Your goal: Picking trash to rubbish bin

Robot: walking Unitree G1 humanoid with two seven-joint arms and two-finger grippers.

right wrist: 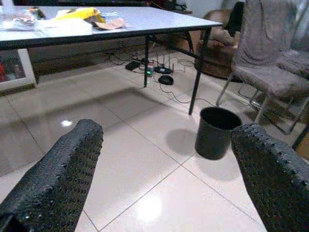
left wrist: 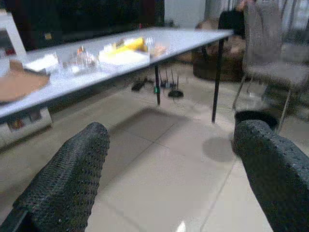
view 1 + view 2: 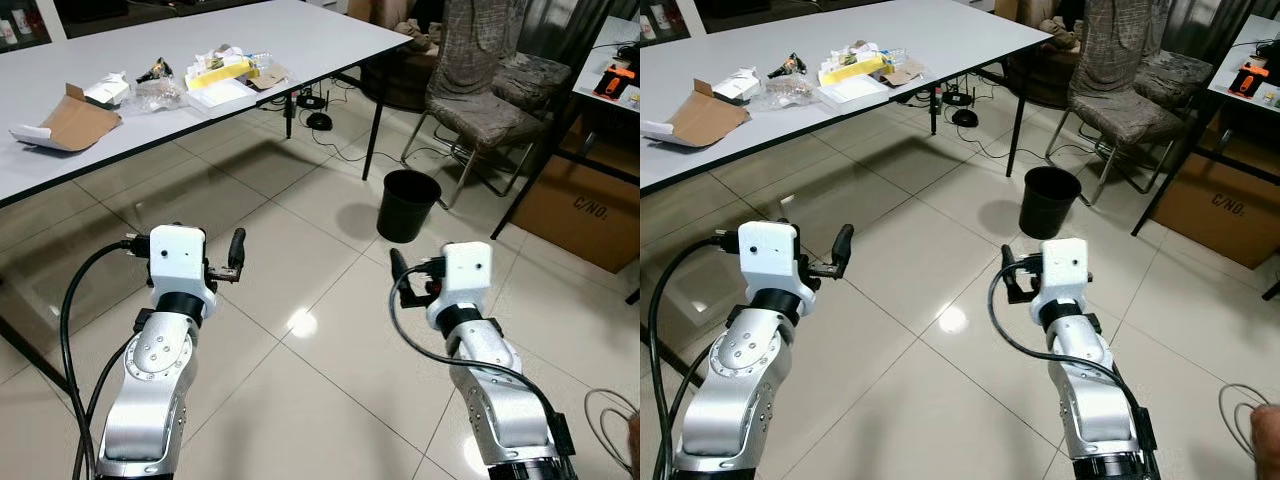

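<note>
Both grippers hang empty above the tiled floor point(image 3: 300, 380): the left gripper point(image 2: 169, 183) has its two black fingers point(image 2: 67, 183) spread wide with nothing between them, and the right gripper point(image 1: 164, 179) is spread just as wide, also holding nothing. Each is raised in front of the robot on a silver arm, left arm point(image 3: 155, 385) and right arm point(image 3: 495, 395), with black cables looping from the wrists. The trash point(image 3: 215, 75) lies well ahead on a white table point(image 3: 330, 35) at the robot's left front: a clutter of yellow and white wrappers and crumpled plastic on a flat white sheet, with a small dark item and a white packet just beside it. Farther along the table toward the robot's left sits an opened brown cardboard box point(image 3: 65, 122), apart from the wrappers. The bin point(image 3: 408, 204), black, round and upright, stands on the floor just past the table's near corner leg, ahead and slightly right of the right gripper; what is inside it cannot be made out. Behind the bin is a chair point(image 3: 490, 90) draped with grey fabric, and to its right a cardboard carton point(image 3: 580, 210) rests on the floor beneath another table edge bearing an orange object point(image 3: 613, 80). Cables and small devices lie on the floor under the white table.
</note>
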